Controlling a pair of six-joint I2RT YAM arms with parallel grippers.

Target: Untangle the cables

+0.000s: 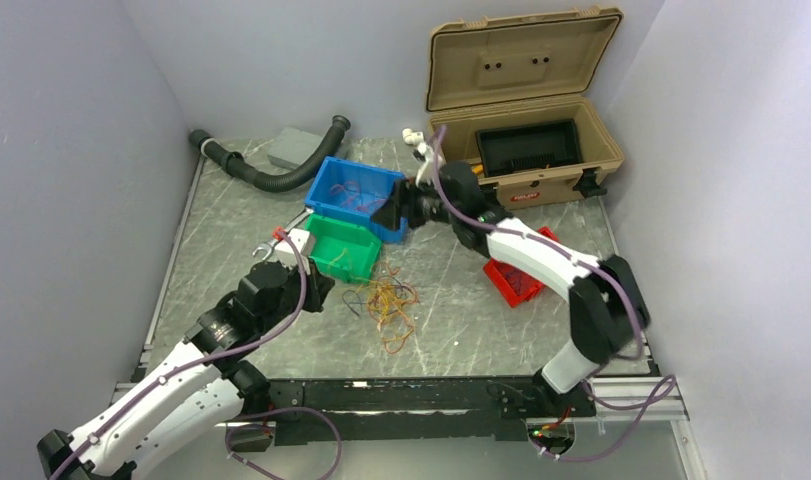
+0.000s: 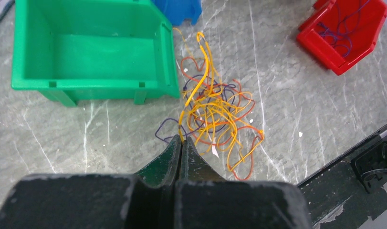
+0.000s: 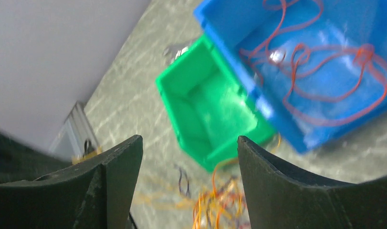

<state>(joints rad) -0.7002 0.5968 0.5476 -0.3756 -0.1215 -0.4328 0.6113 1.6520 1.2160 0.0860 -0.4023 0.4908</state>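
the left gripper (image 2: 181,141) is pinching its fingers (image 2: 168,161) fully together on a yellow strand (image 2: 204,71) at the near edge of the cables (image 2: 214,110), which are lying in a loose tangle just beyond its tips, right of the green bin (image 2: 167,62). the right gripper (image 3: 189,142) is hanging spread wide, gripping nothing, near the blue bin (image 3: 284,126).

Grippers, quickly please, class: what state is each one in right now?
Left gripper: closed, pinching a thin flexible yellow wire.
Right gripper: open, holding nothing.
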